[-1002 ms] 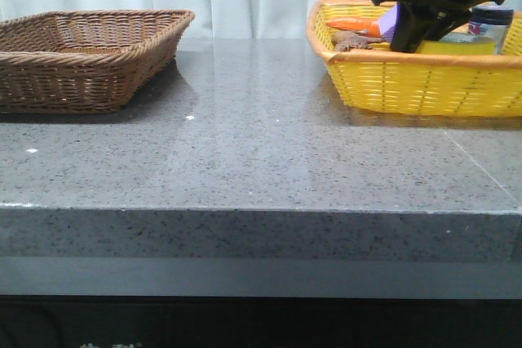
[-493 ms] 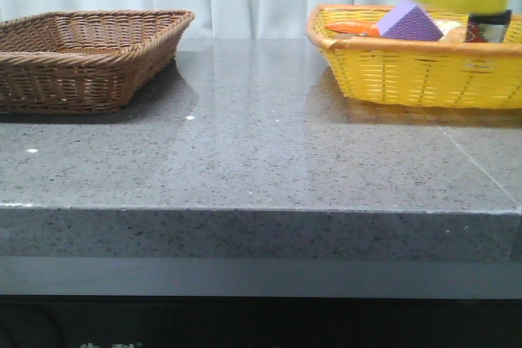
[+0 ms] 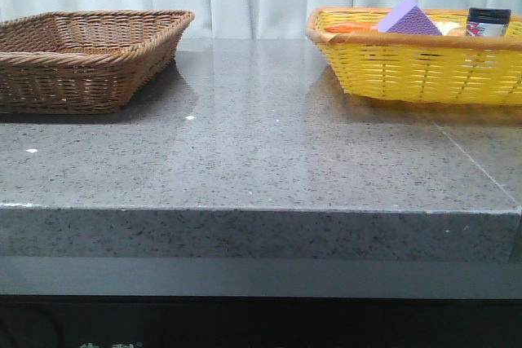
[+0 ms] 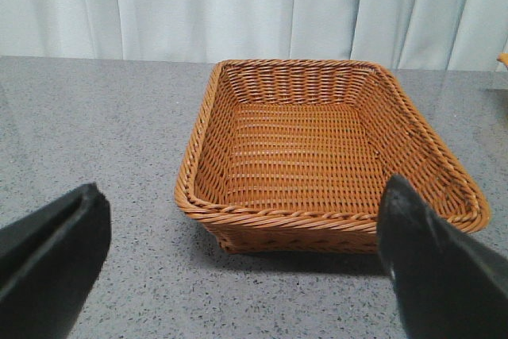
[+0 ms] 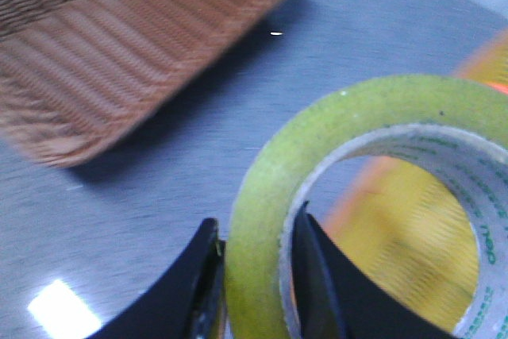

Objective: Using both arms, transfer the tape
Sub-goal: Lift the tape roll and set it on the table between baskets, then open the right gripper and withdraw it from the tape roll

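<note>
The tape (image 5: 349,129), a yellow-green roll with a white core and green print, fills the right wrist view. My right gripper (image 5: 258,256) is shut on its wall, one finger outside and one inside the core, high above the grey table. Neither the tape nor either arm shows in the front view. My left gripper (image 4: 242,263) is open, its two dark fingers (image 4: 51,252) wide apart with nothing between them, in front of the brown wicker basket (image 4: 317,220).
The brown wicker basket (image 3: 49,59) sits at the table's back left. A yellow basket (image 3: 424,71) at the back right holds a purple sponge (image 3: 408,18), a dark-lidded jar (image 3: 488,20) and an orange item. The table's front edge (image 3: 261,211) runs across the view.
My right gripper has lifted the tape out of the yellow basket and up out of the front view. The purple sponge and jar in the basket are now uncovered.
</note>
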Available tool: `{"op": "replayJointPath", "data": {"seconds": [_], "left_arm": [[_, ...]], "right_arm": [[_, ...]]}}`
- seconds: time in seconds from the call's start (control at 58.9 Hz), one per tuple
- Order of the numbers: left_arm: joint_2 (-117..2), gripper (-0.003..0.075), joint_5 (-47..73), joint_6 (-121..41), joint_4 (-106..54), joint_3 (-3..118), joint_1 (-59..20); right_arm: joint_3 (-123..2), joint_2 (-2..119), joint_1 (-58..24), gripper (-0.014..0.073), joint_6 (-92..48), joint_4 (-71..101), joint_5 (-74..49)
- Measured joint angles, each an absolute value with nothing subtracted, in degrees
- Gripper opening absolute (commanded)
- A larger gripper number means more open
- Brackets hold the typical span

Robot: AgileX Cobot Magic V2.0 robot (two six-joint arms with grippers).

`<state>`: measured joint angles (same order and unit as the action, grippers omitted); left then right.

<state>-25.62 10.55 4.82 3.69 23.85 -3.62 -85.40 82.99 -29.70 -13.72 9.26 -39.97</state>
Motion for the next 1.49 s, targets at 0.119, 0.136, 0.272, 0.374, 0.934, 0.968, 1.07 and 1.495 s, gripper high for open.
{"op": "replayJointPath", "data": {"seconds": [0.119, 0.136, 0.272, 0.374, 0.934, 0.968, 1.07, 1.495], "left_arm": [[-25.62, 0.0672, 10.55, 4.82, 3.69, 23.85, -3.62], [-25.62, 0.0672, 10.55, 4.82, 3.69, 23.85, -3.62], [-25.62, 0.0672, 10.55, 4.82, 3.69, 23.85, -3.62], [-25.62, 0.0672, 10.55, 4.82, 3.69, 23.85, -3.62], [-25.62, 0.0672, 10.42, 4.82, 3.69, 23.85, -3.62], [-25.62, 0.0672, 10.42, 4.82, 3.69, 23.85, -3.62], [-25.62, 0.0672, 10.42, 4.82, 3.69, 23.85, -3.62], [-25.62, 0.0672, 10.42, 4.82, 3.69, 23.85, -3.62]], "right_arm": [[-83.22, 84.08, -36.16, -0.0024, -14.07, 9.37, -39.73], [-82.97, 84.36, -36.85, -0.0024, -14.11, 9.37, -39.73], [-81.17, 88.23, -41.65, -0.0024, -14.21, 9.37, -39.73], [-79.95, 91.22, -43.77, -0.0024, -14.35, 9.37, -39.73], [-79.86, 99.41, -45.43, 0.0389, -14.49, 9.51, -39.52], [-80.23, 99.16, -45.43, 0.0398, -14.49, 9.51, -39.64], [-81.36, 97.30, -45.43, 0.0392, -14.49, 9.51, -40.35], [-84.48, 88.67, -44.82, -0.0084, -9.61, 9.71, -40.74]]}}
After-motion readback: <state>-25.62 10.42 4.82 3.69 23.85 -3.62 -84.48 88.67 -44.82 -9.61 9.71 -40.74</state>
